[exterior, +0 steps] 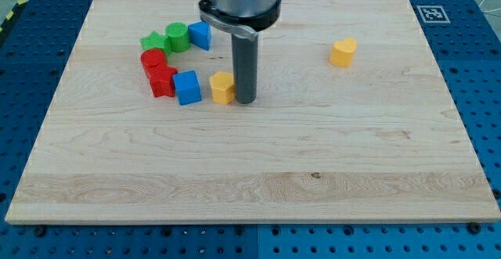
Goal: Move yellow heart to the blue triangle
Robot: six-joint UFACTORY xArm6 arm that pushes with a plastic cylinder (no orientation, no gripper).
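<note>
No fingers on this arm, just a rod, so nothing is gripped or held. The tip [245, 101] sits on the bench [258, 173], just beside a yellow block [223, 88] on its view-left side, touching or nearly so.

That block looks more many-sided than heart-shaped. The notched yellow heart [343, 52], judged by shape, lies well apart from the tip, toward the view's right and top, alone.

The blue triangle [200, 34], shape not certain, is up and to the view's left of the tip. It ends a cluster with a green block [178, 36], another green block [153, 41], two red blocks [153, 58] [162, 80] and a blue cube [187, 87].

Key relation: heart and triangle lie on opposite sides of the tip. The tip likely has to get round to the heart's far right side, then push leftward.
</note>
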